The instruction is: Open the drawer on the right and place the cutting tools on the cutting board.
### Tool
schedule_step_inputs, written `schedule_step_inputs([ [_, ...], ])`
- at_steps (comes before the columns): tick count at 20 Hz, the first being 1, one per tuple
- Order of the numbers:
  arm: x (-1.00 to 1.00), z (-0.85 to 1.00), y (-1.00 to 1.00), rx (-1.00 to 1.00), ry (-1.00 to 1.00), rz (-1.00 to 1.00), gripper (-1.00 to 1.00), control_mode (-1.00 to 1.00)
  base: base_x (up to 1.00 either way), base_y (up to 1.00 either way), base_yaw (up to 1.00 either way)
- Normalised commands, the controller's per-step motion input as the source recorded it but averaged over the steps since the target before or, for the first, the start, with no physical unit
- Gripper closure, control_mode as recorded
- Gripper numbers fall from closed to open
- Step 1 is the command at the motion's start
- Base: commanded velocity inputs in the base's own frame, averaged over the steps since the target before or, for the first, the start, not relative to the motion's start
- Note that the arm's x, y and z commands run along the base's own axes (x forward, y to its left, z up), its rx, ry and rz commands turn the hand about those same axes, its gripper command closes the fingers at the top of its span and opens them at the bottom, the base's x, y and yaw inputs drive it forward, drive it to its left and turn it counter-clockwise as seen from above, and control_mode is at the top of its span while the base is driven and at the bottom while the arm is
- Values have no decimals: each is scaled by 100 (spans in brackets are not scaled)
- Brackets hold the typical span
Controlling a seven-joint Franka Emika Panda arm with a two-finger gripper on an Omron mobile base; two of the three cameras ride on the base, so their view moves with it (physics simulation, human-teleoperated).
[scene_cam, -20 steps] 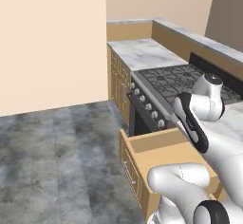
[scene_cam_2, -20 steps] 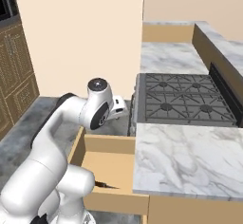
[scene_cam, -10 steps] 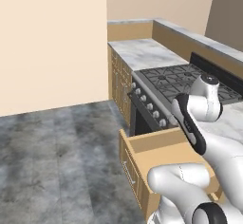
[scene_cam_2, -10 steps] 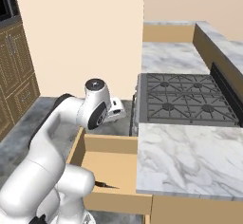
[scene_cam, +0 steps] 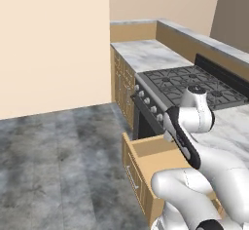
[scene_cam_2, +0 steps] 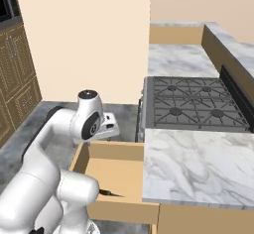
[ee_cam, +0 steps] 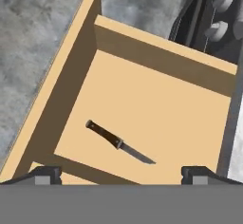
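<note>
The drawer (scene_cam_2: 106, 151) stands pulled out below the marble counter, a light tan wooden box; its framed front (scene_cam: 138, 175) faces the floor side. On its floor (ee_cam: 156, 114) lies one cutting tool, a small knife (ee_cam: 118, 142) with a dark handle and a slim blade, also seen near the drawer's front wall as the knife (scene_cam_2: 110, 193). My gripper (ee_cam: 121, 173) hangs above the drawer, looking down into it, open, with nothing between its fingertips (ee_cam: 45, 173). The hand (scene_cam_2: 106, 126) sits over the drawer's far end. The cutting board is out of view.
A gas stove (scene_cam_2: 193, 104) with dark grates lies beyond the drawer, its knobs (ee_cam: 223, 2) beside the drawer's far corner. A marble counter (scene_cam_2: 198, 163) overhangs the drawer's right side. Tall wooden cabinets (scene_cam_2: 15, 79) stand at the left. Grey floor (scene_cam: 58, 156) lies alongside.
The hand has come down and moved a little nearer over the open drawer. The drawer and the knife have stayed where they were.
</note>
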Motion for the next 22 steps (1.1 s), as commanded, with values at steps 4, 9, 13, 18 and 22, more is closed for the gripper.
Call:
schedule_step_inputs([
  [4,67,-34,1,0,38,0,-100,-100,0,0,0],
  [9,-56,-45,26,-4,13,5,-100,-100,0,0,0],
  [13,-99,-47,27,-1,0,6,-100,-100,0,0,0],
  [18,-92,-45,5,0,-4,7,-100,-100,0,0,0],
  [22,-25,-34,0,0,-8,8,-100,-100,0,0,0],
])
